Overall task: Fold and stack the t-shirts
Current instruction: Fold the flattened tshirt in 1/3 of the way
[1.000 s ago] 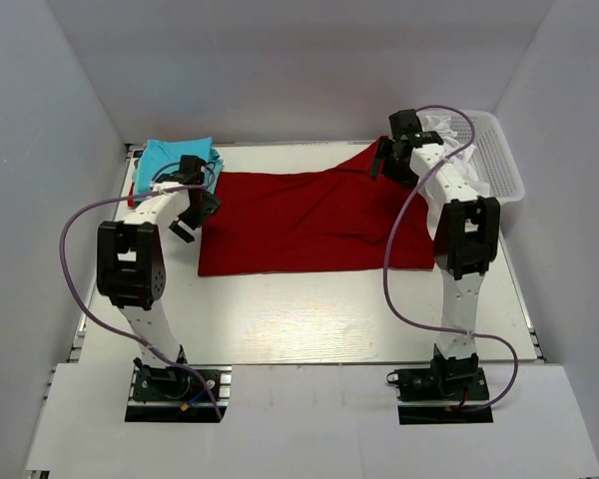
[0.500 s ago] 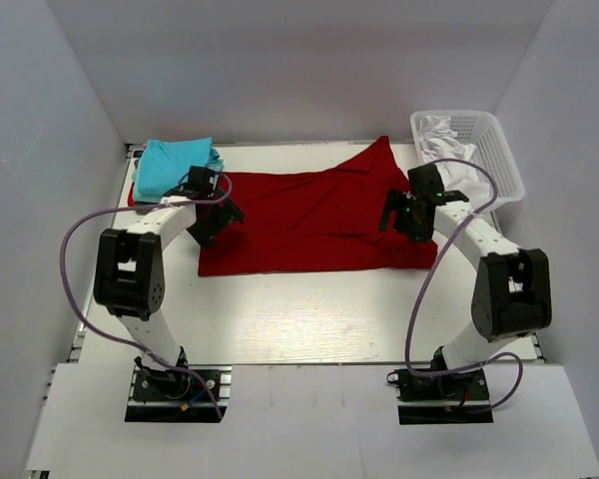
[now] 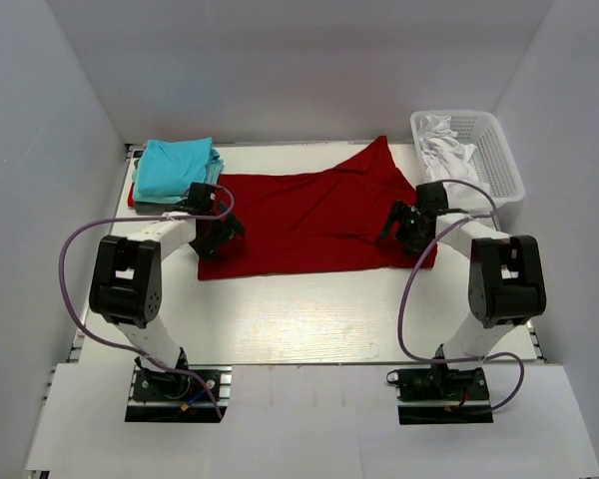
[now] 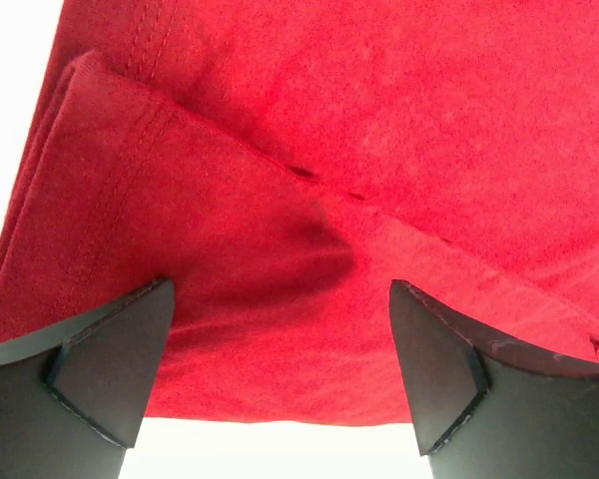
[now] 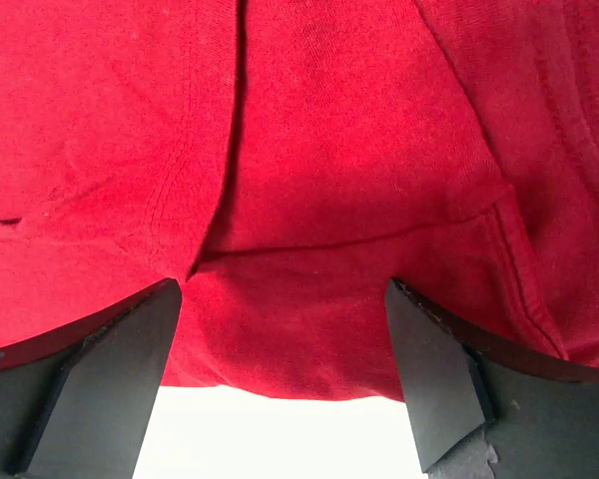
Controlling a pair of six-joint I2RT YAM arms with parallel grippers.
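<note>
both jaws gape over the red t-shirt [image 3: 309,215] beside its near edge.

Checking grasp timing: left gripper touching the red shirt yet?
Cannot tell. Left wrist view: open left gripper hangs over the red shirt; neither contact nor gap shows.

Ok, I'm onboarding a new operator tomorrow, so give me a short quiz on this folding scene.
1. True or false: the left end effector and right end effector are both open over the red t-shirt.
2. Where is the turquoise stack? A far left; B near right; C on the red t-shirt.
3. Fill in: the mesh basket holds ___ cloth.
Key: 1 true; 2 A; 3 white.
</note>
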